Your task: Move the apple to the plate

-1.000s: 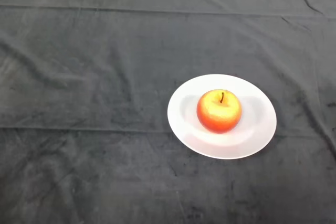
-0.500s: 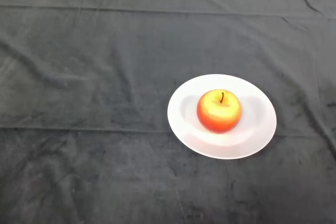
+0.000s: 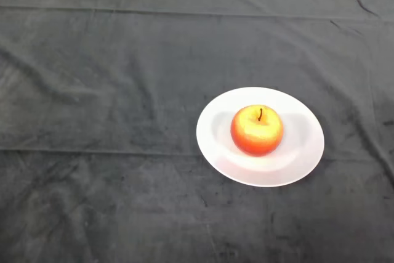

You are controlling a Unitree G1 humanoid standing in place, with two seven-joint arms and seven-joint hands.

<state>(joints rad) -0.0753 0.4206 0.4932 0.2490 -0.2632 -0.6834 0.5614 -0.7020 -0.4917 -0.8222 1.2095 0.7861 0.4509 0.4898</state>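
From my station I see no part of the robot, so I start with the red-and-yellow apple (image 3: 257, 130). It sits upright, stem up, near the middle of the white plate (image 3: 306, 152), with bare rim showing all around it. The plate lies right of centre on the dark cloth (image 3: 111, 90). I see wide creased cloth to the plate's left and toward the far edge, a narrower strip to its right, and a moderate band along the near edge.

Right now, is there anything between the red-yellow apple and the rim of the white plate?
Nothing: head view shows only bare white plate around the red-yellow apple.
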